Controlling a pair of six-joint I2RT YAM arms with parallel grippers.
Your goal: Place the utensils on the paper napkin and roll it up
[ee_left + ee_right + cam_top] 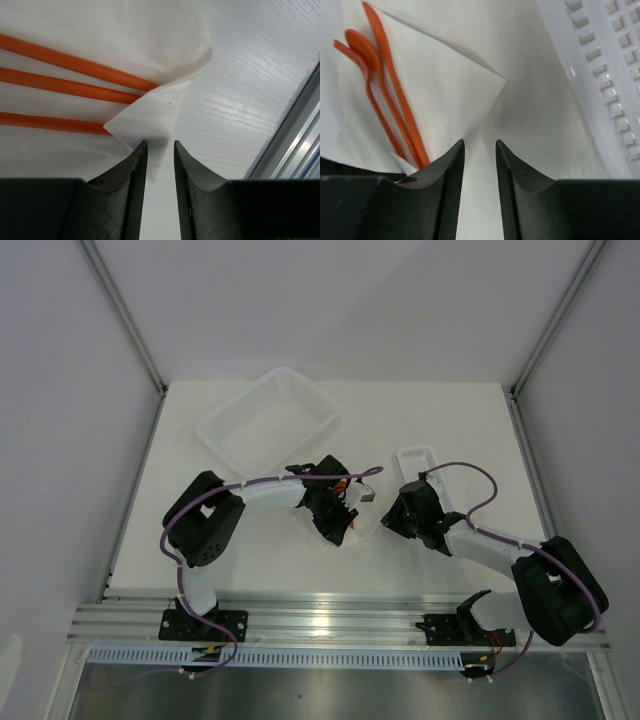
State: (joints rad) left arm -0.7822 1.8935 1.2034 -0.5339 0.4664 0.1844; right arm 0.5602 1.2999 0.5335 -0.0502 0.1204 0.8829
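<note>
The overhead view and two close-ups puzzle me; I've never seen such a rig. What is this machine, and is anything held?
Two robot arms are bolted to a table. One camera looks down from above; the others ride each wrist, showing its two-finger tool. On the table lie a white mesh basket, a narrow white tray and a paper napkin with three orange utensils on it. The left tool has a folded napkin corner between its fingers; whether it pinches it, I cannot tell. The right tool is open, holding nothing.
</note>
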